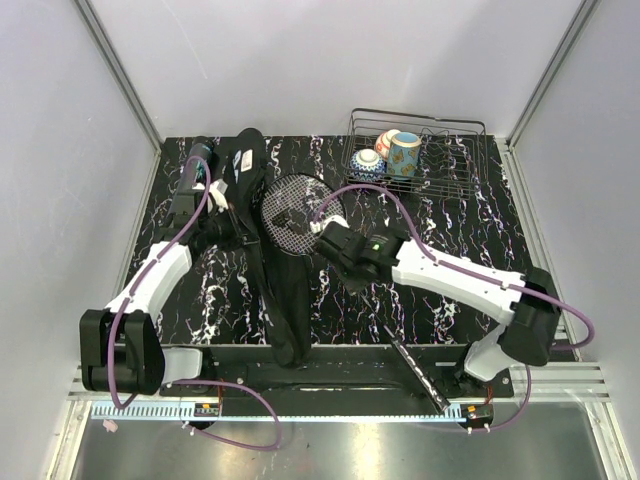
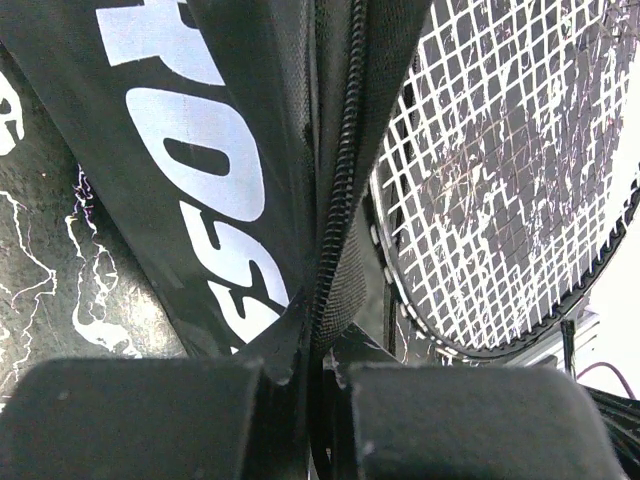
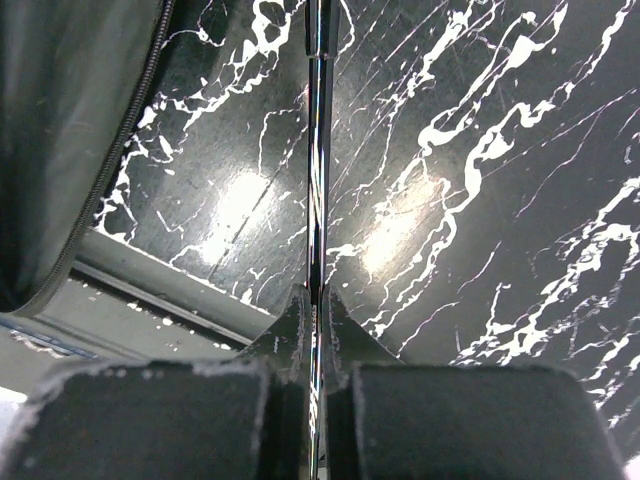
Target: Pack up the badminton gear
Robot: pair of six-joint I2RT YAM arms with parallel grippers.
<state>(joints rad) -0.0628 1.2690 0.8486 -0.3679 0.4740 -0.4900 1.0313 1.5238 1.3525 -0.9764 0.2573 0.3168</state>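
The long black bag (image 1: 283, 300) lies along the table's left-middle. Its white lettering fills the left wrist view (image 2: 200, 180). My left gripper (image 1: 230, 205) is shut on the bag's zipper edge (image 2: 340, 200), with the fingertips pinched on the fabric (image 2: 318, 350). The racket's strung head (image 1: 290, 210) rests against the bag's open side and shows in the left wrist view (image 2: 500, 180). My right gripper (image 1: 338, 248) is shut on the racket's thin shaft (image 3: 316, 150) well above the table (image 3: 316, 305). The handle (image 1: 418, 368) sticks out over the front edge. A dark cylinder (image 1: 200, 152) lies at the back left. No shuttlecocks show.
A wire basket (image 1: 470, 128) at the back right holds painted ceramic cups (image 1: 405, 152). The black marbled tabletop (image 1: 470, 230) ends at a metal rail along the front. Part of the bag (image 3: 70, 130) lies left of the shaft in the right wrist view.
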